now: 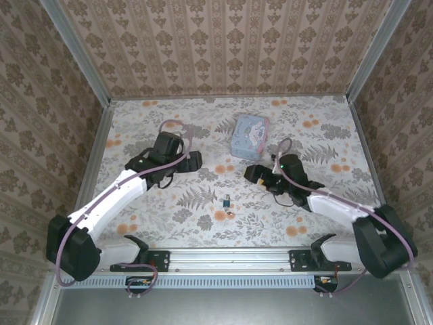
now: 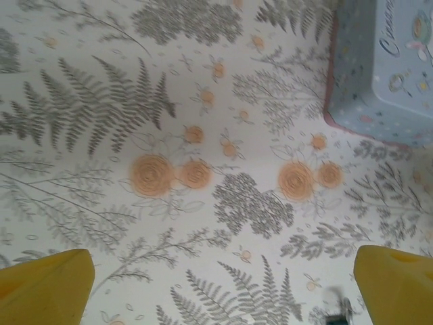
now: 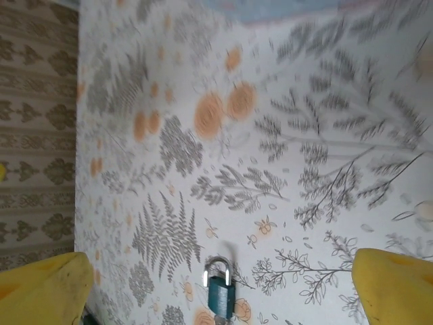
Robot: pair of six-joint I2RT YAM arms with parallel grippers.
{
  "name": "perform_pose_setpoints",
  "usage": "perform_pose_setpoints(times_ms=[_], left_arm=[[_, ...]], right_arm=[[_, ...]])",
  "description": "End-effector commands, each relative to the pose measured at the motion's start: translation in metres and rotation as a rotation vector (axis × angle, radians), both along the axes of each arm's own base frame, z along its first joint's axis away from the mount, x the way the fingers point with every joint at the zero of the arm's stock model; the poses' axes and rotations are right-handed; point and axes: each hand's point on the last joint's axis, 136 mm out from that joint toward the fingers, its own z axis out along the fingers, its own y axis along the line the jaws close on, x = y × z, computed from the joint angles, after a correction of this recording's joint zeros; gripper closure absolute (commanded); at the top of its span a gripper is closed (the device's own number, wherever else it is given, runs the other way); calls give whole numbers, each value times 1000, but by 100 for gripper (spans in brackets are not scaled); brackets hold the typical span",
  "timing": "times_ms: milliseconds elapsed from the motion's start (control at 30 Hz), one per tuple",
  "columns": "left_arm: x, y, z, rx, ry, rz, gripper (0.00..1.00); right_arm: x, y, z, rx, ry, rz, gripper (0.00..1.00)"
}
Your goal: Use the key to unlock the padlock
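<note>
The padlock (image 1: 226, 201) lies flat on the table (image 1: 183, 220), in the middle from side to side and a bit closer to the near edge. Its metal loop is popped open. The key (image 1: 231, 214) sits in the padlock, on the near-edge side. The left gripper (image 1: 192, 161) and the right gripper (image 1: 255, 173) hang over the table, one on each side of the padlock. Both have their fingers spread wide and hold nothing. A blue box (image 1: 249, 135) sits toward the far edge.
</note>
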Motion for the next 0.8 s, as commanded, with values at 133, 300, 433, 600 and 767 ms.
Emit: perform_pose_setpoints(times_ms=[133, 300, 433, 600, 767], left_arm=[[12, 85, 28, 109, -142, 235, 0], [22, 139, 61, 204, -359, 367, 0], [30, 168, 71, 300, -453, 424, 0], [42, 186, 50, 443, -453, 407, 0], [55, 198, 16, 412, -495, 411, 0]], right_arm=[[29, -69, 62, -212, -128, -118, 0], [55, -119, 88, -428, -235, -294, 1], [70, -148, 103, -515, -330, -396, 0], [79, -182, 99, -653, -404, -511, 1], [78, -217, 71, -763, -346, -584, 0]])
